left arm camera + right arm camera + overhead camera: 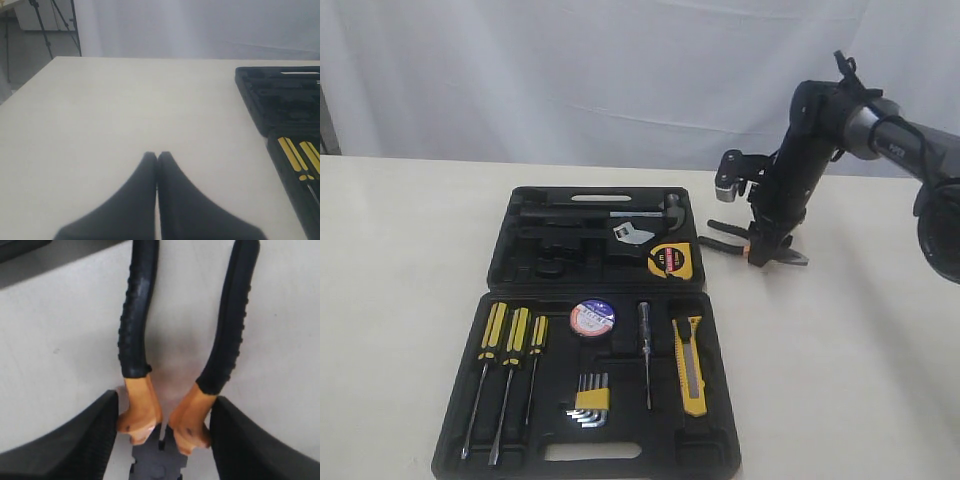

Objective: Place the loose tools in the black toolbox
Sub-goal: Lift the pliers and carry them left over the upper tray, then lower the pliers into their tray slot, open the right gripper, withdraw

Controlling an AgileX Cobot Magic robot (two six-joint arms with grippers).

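Black arm (pixel 800 170) with silver joint, cable loop, ribbed black jaws.

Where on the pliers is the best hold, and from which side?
Grip the pliers across the orange necks just behind the pivot, coming from above. They lie flat on the table with handles splayed, and are narrowest there; the right gripper brackets that spot.

left gripper (pixel 157 156): two black fingers pressed tip to tip, nothing between them, over a bare stretch of pale table (pixel 125 110). black toolbox (pixel 280 100) lies open on the table, set back from its far edge. yellow-and-black screwdrivers (pixel 297 157) sit in the nearer half. tripod legs (pixel 50 25) stand past the table's far corner, and a white curtain (pixel 200 25) hangs behind the far edge.
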